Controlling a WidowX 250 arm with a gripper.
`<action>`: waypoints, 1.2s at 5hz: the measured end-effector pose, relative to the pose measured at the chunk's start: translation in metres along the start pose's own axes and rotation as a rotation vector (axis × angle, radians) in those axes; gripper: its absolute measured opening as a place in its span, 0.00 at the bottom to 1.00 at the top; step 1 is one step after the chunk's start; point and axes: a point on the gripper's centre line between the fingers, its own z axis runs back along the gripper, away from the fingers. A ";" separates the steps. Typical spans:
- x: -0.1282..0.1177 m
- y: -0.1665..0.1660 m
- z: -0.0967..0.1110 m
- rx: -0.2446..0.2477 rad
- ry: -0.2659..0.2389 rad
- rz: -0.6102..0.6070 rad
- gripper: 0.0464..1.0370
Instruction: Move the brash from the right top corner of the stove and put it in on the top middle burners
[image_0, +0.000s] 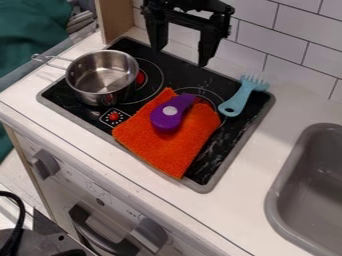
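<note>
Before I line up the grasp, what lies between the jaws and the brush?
In the camera view, just bare stove shows between the jaws and the brush.

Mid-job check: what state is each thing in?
Gripper: open, fingers apart, holding nothing
Brush: lying at the stove's top right corner, ungripped
Pot: upright, lidless
Cloth: spread out, partly covering the stove
Purple thing: lying on the cloth
</note>
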 end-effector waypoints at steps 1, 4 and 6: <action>-0.003 -0.001 -0.010 0.003 0.038 0.007 0.97; 0.029 -0.093 -0.044 0.006 0.072 -0.193 0.97; 0.044 -0.110 -0.074 0.003 0.102 -0.248 0.97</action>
